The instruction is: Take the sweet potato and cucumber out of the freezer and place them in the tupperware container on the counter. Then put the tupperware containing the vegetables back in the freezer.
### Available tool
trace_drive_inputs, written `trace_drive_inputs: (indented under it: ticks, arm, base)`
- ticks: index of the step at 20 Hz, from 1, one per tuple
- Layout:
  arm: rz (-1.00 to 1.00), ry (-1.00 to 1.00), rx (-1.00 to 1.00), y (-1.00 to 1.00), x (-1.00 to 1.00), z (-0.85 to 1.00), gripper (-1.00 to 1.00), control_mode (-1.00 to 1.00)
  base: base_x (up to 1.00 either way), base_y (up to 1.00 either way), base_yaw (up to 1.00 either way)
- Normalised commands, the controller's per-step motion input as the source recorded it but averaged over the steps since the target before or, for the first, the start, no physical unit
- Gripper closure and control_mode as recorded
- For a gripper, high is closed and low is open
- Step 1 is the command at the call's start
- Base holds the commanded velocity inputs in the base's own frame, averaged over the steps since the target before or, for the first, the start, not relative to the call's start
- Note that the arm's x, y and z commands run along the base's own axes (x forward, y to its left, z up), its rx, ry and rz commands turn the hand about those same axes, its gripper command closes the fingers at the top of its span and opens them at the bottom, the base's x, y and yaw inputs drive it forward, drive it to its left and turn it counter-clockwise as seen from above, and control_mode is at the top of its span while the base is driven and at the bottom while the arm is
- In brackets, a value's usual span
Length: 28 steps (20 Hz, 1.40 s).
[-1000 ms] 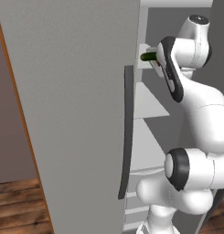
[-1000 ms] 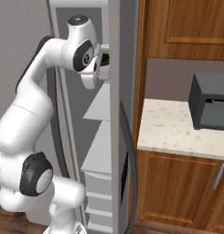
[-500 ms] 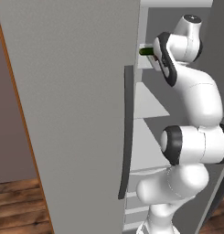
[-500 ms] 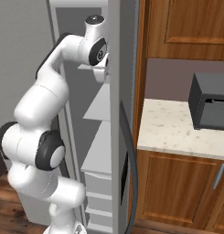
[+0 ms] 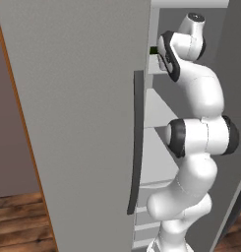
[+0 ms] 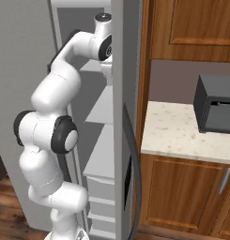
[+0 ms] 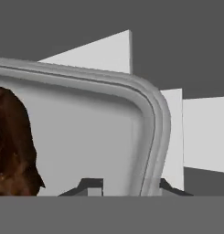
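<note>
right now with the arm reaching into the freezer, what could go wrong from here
The gripper is holding a grey rimmed tray, its tips straddling the rim, so closing may catch the tray instead of a vegetable. The sweet potato sits off to one side of the fingers, so a grasp from here would likely miss it. The arm passes close by the freezer door edge, so a wide swing out could hit it.

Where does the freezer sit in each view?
Left base view: the freezer door spans left and centre, open interior at right.
Right base view: the freezer takes the left half, door edge-on at centre.
Hand view: its grey inner wall runs across the top.
Shared landmark: the dark curved door handle, in both base views.
</note>
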Motion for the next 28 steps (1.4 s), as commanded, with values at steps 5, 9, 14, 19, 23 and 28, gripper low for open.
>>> trace_drive_inputs:
  ticks: [5,9,14,19,23,28]
  arm:
    - [0.0,0.0,0.01,0.0,0.88,0.0,1.0,-1.0]
    - [0.0,0.0,0.0,0.0,0.6,0.0,1.0,-1.0]
    - [0.0,0.0,0.0,0.0,0.48,0.0,1.0,-1.0]
    - [0.0,0.0,0.0,0.0,0.55,0.0,-1.0,-1.0]
    - [0.0,-0.03,0.0,0.0,-0.04,0.13,-1.0,-1.0]
    - [0.0,-0.11,0.0,0.0,-0.42,0.19,-1.0,-1.0]
  base:
    - [0.0,0.0,0.0]
    - [0.0,0.0,0.0]
    - [0.0,0.0,0.0]
    - [0.0,0.0,0.0]
    - [0.0,0.0,0.0]
    - [0.0,0.0,0.0]
